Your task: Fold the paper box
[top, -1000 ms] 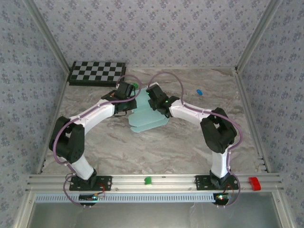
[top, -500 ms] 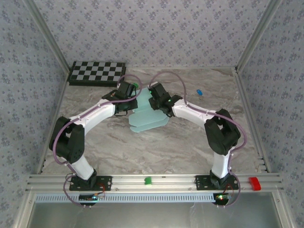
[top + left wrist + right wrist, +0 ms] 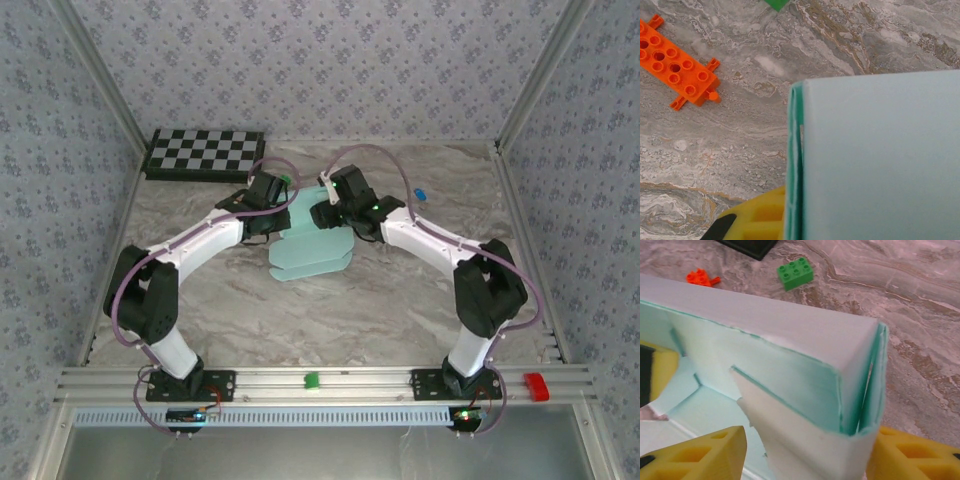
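Note:
The pale aqua paper box (image 3: 312,245) lies partly folded mid-table, with raised walls at its far end. My left gripper (image 3: 274,207) is shut on the box's left wall. In the left wrist view the folded wall (image 3: 875,160) hides all but one yellow finger (image 3: 757,217). At the box's far right corner my right gripper (image 3: 336,203) stands open. Its yellow fingers (image 3: 700,455) are wide apart on either side of the doubled corner (image 3: 860,390) and a pale flap (image 3: 810,440). There is a gap between the left finger and the flap.
A black-and-white checkerboard (image 3: 205,152) lies at the far left. A green brick (image 3: 795,273) and an orange brick (image 3: 677,62) sit on the marble just beyond the box. A small blue piece (image 3: 419,193) lies to the far right. The near rail carries green (image 3: 311,380) and red (image 3: 536,386) blocks.
My right gripper has opened wide and let go of the box corner, and its arm has shifted towards the right. The near flaps lie much as before. The left gripper has kept its hold.

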Tool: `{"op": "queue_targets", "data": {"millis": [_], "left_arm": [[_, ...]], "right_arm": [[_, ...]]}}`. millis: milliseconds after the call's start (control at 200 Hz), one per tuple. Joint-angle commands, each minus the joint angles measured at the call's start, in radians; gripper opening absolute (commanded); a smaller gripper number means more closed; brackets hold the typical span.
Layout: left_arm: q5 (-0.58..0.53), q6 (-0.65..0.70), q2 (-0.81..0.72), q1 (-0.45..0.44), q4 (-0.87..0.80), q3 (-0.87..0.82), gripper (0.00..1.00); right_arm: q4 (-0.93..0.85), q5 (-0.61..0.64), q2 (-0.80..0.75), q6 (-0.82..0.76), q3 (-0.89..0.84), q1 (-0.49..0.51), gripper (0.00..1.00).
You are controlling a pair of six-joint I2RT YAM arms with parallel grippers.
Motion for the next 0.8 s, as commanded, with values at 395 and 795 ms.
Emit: {"op": "queue_targets", "data": {"millis": [395, 795], "left_arm": [[0.001, 0.0, 0.018, -0.011, -0.017, 0.041, 0.0], [0.001, 0.002, 0.007, -0.01, -0.02, 0.04, 0.0]], "right_arm": [[0.014, -0.174, -0.027, -0.011, -0.076, -0.079, 0.53], [0.01, -0.139, 0.033, -0.015, -0.062, -0.087, 0.45]]}}
